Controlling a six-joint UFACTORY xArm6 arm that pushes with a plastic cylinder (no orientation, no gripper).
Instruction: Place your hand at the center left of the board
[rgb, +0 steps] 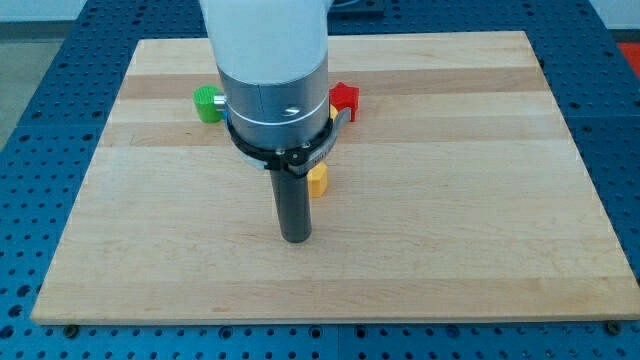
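Observation:
My tip (295, 238) rests on the wooden board (450, 240) a little left of the board's middle and toward the view's bottom. A yellow block (319, 180) sits just above and right of the tip, partly hidden behind the rod. A green block (208, 103) lies at the view's upper left of the arm, partly hidden by the arm's body. A red block (344, 99), star-like in shape, lies at the arm's upper right. The arm's white and grey body (275, 80) covers the board's upper middle.
The board lies on a blue perforated table (30, 150) that shows on all sides. Anything behind the arm's body is hidden.

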